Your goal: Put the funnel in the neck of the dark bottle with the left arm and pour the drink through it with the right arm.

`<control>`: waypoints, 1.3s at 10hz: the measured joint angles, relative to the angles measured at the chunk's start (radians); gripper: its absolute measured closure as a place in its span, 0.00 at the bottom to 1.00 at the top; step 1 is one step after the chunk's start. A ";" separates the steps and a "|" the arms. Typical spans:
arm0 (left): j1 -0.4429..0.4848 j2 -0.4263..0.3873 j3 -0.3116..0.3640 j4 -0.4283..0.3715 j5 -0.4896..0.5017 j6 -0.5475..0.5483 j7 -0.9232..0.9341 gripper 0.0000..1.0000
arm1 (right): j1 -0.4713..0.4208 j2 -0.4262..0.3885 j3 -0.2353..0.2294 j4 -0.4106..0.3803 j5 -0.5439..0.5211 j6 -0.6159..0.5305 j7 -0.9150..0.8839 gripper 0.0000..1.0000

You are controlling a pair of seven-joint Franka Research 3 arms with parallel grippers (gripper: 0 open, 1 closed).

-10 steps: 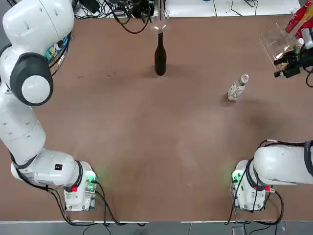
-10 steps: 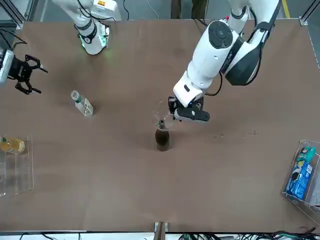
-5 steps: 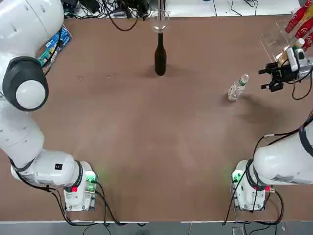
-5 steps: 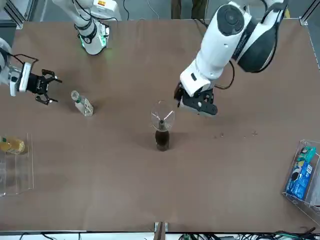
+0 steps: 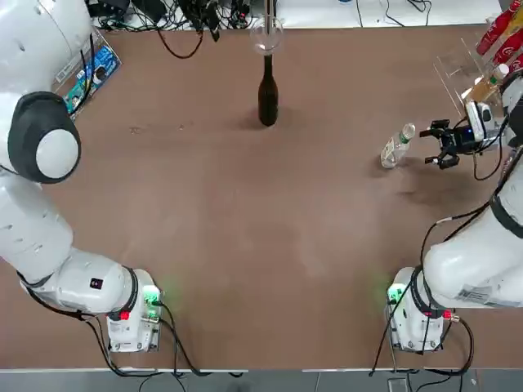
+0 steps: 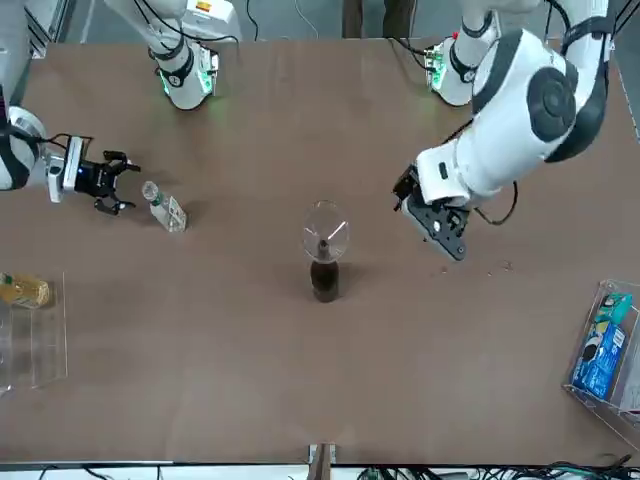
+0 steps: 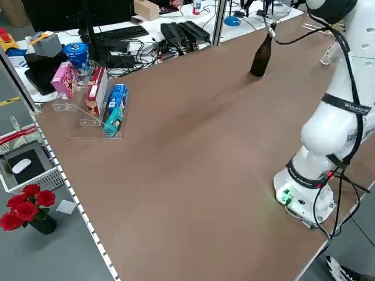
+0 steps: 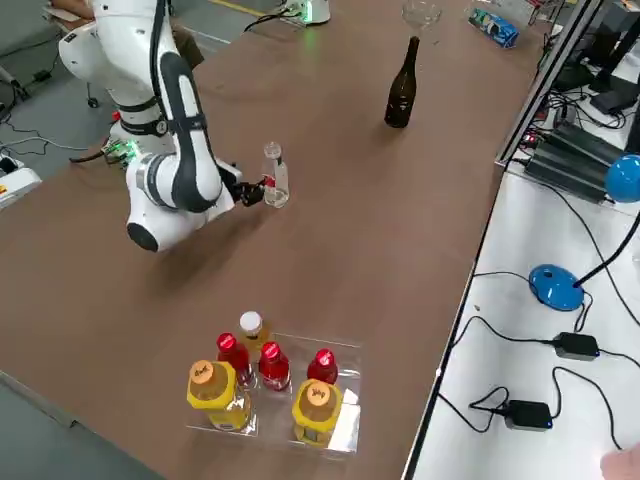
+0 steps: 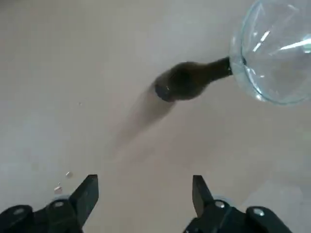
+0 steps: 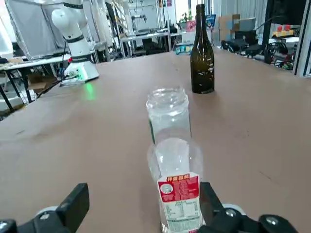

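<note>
Brown worktop [image 5: 245,245]: drink btl [image 10: 179,194] stands nr its right edge, R gripper [image 10: 148,206] open just short of it. Grip mid-label; thin plastic, prob. squashes. Clear contents, level unclear. Funnel [image 6: 326,232] sits in dark btl [image 8: 402,90], far edge; contents hidden. L gripper [image 9: 146,191] open, clear of it.

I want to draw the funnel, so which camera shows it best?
The left wrist view: the funnel looks biggest there. The top, front and right side views show it smaller, in the bottle's neck. The left side and right wrist views miss it.
</note>
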 joint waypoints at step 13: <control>0.082 0.072 -0.136 -0.302 -0.631 0.339 1.198 0.00 | 0.000 0.226 0.096 0.090 0.182 -0.058 -0.079 0.00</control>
